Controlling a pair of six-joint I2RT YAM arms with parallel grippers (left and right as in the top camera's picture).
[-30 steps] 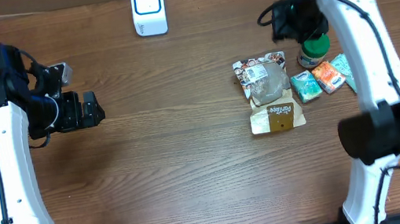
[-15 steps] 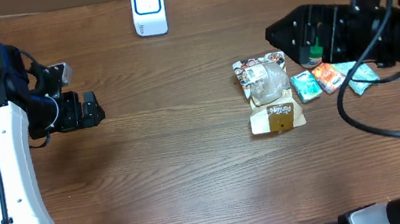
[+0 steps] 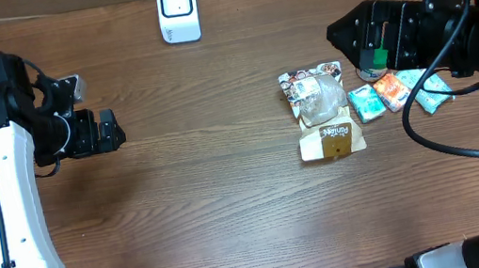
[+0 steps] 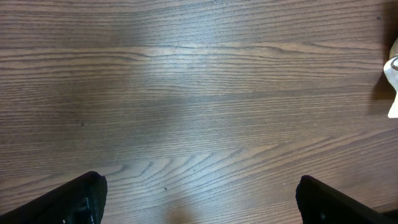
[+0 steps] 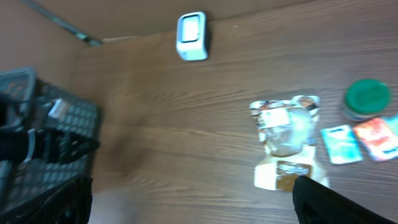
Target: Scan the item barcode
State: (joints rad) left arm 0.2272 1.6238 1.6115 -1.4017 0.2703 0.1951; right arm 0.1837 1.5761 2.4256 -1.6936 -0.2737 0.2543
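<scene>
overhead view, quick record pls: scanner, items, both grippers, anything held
scanner: white scanner at the far edge of the table, apart from the items
items: clear snack bag touching brown packet; to their right, green-lidded jar, teal packet, orange packet
left gripper: open, over bare wood
right gripper: open, raised near the jar
held: nothing

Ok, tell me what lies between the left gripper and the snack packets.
Only bare table, per the overhead view, from left gripper to snack packets; the scanner stands off that line.
</scene>
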